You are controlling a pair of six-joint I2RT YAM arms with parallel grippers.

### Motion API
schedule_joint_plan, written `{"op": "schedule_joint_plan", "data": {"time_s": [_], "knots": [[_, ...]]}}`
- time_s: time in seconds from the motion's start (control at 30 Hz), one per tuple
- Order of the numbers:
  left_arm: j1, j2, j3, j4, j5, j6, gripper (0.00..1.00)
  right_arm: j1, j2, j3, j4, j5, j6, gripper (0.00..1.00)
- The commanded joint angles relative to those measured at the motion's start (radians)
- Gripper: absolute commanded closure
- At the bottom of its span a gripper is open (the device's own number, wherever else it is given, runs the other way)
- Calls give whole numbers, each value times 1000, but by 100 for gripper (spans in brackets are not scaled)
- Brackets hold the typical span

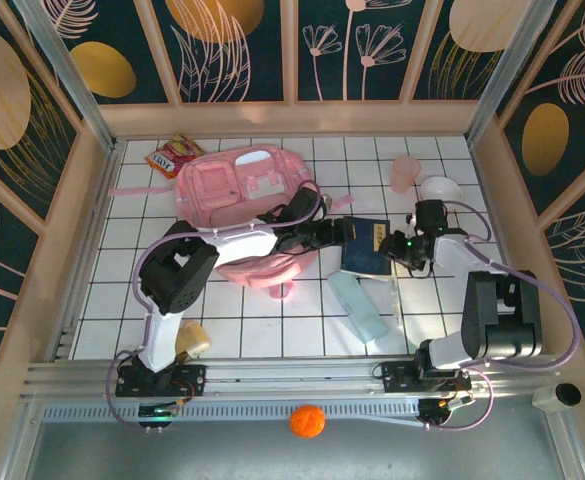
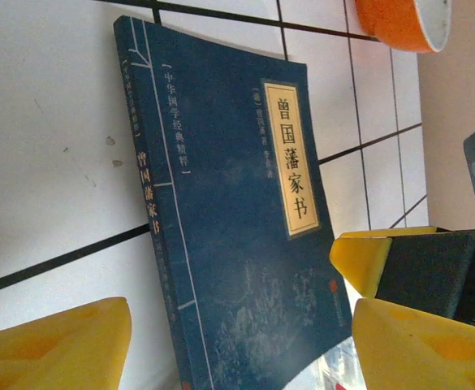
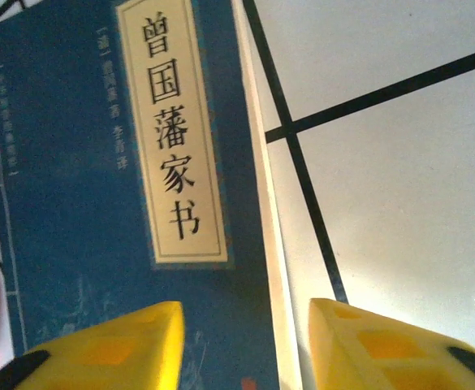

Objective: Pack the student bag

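We log the blue book (image 1: 370,247) between released left hand (image 2: 241,329) and released right hand (image 3: 245,317), the latter straddling its long page edge, student bag (image 1: 240,185) lying leftward.

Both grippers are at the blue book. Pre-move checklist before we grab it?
1. Right gripper open, straddling the page edge of the dark blue paperback book: ok.
2. Left gripper open over the cover: ok.
3. Book held: not ok, neither gripper shut.
4. Pale-pink fabric backpack unzipped to receive it: cannot tell.
5. Clearance between grippers: not ok, both crowd the book.
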Motion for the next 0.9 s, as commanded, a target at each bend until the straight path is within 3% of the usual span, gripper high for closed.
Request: {"op": "schedule_joint_plan", "data": {"time_s": [0.0, 0.07, 0.3, 0.67, 0.87], "knots": [[-8, 43, 42, 19, 17, -22, 31, -5, 55, -6, 42, 16, -13, 64], [-8, 58, 49, 21, 15, -27, 33, -5, 86, -1, 41, 33, -15, 73], [-11, 113, 120, -32, 29, -10, 39, -6, 136, 11, 24, 83, -28, 87], [-28, 178, 193, -39, 47, -21, 48, -5, 152, 9, 45, 51, -29, 89], [-41, 161, 221, -65, 47, -2, 43, -6, 153, 5, 63, 25, -21, 89]]}}
